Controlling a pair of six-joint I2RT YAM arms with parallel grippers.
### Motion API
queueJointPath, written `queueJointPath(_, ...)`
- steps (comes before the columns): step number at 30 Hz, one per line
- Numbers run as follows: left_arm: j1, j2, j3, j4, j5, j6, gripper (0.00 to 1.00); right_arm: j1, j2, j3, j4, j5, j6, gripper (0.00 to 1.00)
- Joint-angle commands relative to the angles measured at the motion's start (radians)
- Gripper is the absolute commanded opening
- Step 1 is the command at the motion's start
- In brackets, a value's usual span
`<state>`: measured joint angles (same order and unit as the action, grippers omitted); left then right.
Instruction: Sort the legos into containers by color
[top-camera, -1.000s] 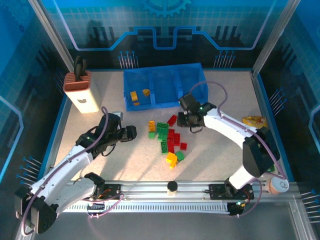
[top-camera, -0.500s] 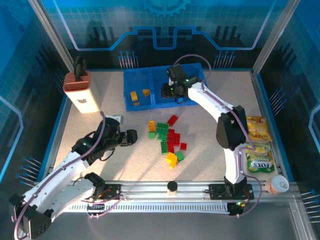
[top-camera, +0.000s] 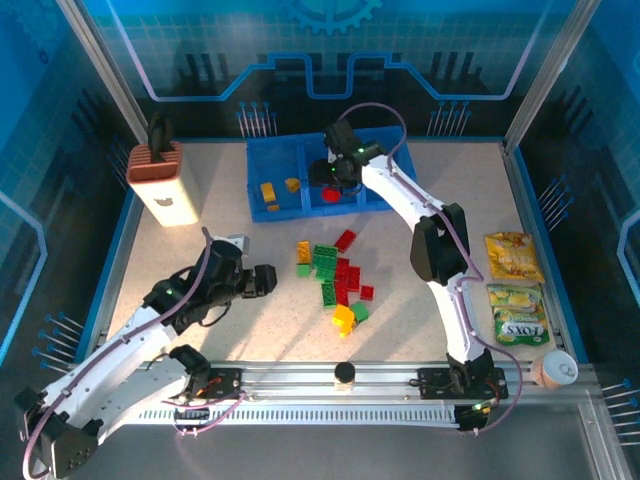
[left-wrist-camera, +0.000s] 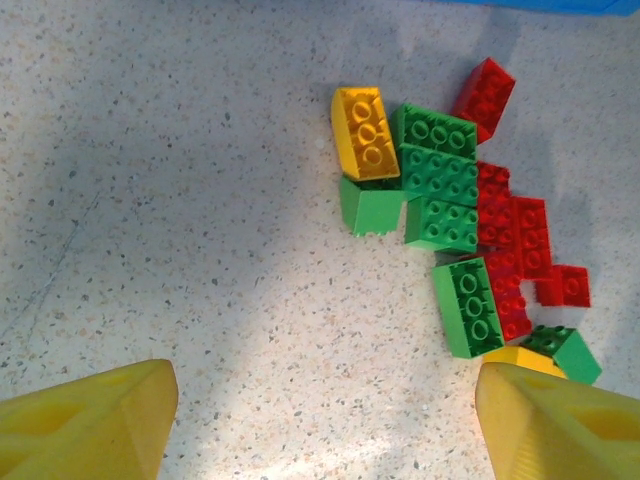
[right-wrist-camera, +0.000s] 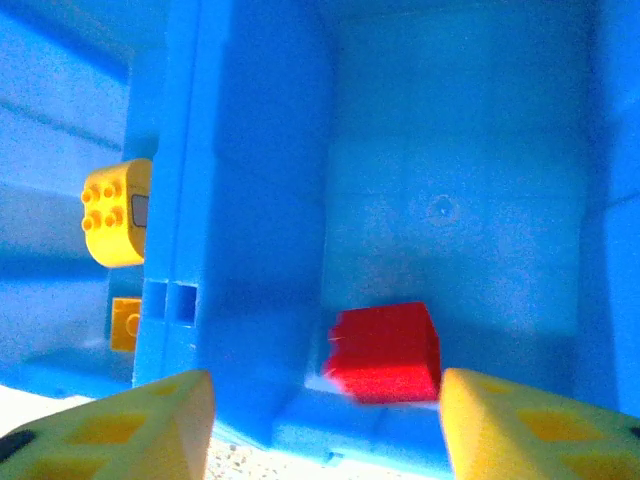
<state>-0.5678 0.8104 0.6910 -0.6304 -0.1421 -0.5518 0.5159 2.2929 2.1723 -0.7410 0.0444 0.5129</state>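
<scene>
The white and brown box (top-camera: 160, 185) is stood at the table's left, at ten o'clock of the left claw (top-camera: 264, 279) and well apart from the work. That claw is held well above the table and spread wide, with nothing between its fingers. It is aimed at the loose pile of bricks (top-camera: 336, 280) at its three o'clock. Bare tabletop is left between them, so a straight approach is judged open.

The blue bin (top-camera: 275, 155) is set at twelve o'clock of the pile, and yellow bricks (top-camera: 268, 192) are kept in its left compartment. The right claw (top-camera: 335, 178) is hung over the middle compartment, spread wide and empty. A red brick (right-wrist-camera: 385, 352) is seen on that floor by the near wall, apart from both fingers. The dividers are close, so a straight lift is judged safest. Snack packets (top-camera: 510, 255) are left at the far right.
</scene>
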Motion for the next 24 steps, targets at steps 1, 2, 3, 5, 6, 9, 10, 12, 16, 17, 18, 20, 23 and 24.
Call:
queueJointPath(1,-0.009,0.034,-0.007,0.014,0.008,-0.019,0.79,0.003,-0.101,-0.038,-0.010,0.009,-0.015,0.67)
queueJointPath(2,-0.011,0.043,-0.007,0.023,0.010,-0.023,0.79,0.003,-0.126,-0.053,-0.007,0.008,-0.017,0.67)
queueJointPath(3,-0.012,0.053,-0.006,0.033,0.013,-0.023,0.79,0.003,-0.150,-0.069,-0.003,0.003,-0.017,0.67)
queueJointPath(5,-0.011,0.079,-0.003,0.056,0.024,-0.027,0.78,0.011,-0.223,-0.139,0.028,-0.003,-0.018,0.67)
queueJointPath(6,-0.012,0.093,-0.001,0.067,0.029,-0.028,0.78,0.015,-0.259,-0.181,0.048,-0.004,-0.019,0.67)
queueJointPath(9,-0.011,0.155,0.014,0.097,0.044,-0.028,0.76,0.026,-0.398,-0.349,0.123,-0.007,-0.013,0.67)
queueJointPath(10,-0.012,0.180,0.020,0.111,0.052,-0.028,0.76,0.029,-0.452,-0.417,0.152,-0.006,-0.007,0.67)
queueJointPath(12,-0.012,0.233,0.035,0.140,0.064,-0.027,0.76,0.034,-0.550,-0.552,0.209,-0.003,0.005,0.67)
queueJointPath(16,-0.012,0.358,0.083,0.189,0.076,-0.016,0.75,0.045,-0.718,-0.799,0.259,0.032,0.012,0.66)
queueJointPath(17,-0.012,0.393,0.100,0.204,0.081,-0.011,0.75,0.046,-0.751,-0.847,0.257,0.047,0.016,0.66)
queueJointPath(18,-0.011,0.421,0.116,0.211,0.082,-0.007,0.75,0.046,-0.775,-0.887,0.254,0.053,0.019,0.66)
queueJointPath(20,-0.011,0.486,0.157,0.223,0.089,0.003,0.75,0.048,-0.825,-0.977,0.261,0.068,0.031,0.64)
queueJointPath(23,-0.011,0.553,0.204,0.238,0.102,0.006,0.73,0.042,-0.842,-1.053,0.275,0.078,0.052,0.59)
queueJointPath(24,-0.011,0.566,0.212,0.241,0.105,0.004,0.73,0.041,-0.830,-1.054,0.263,0.080,0.061,0.59)
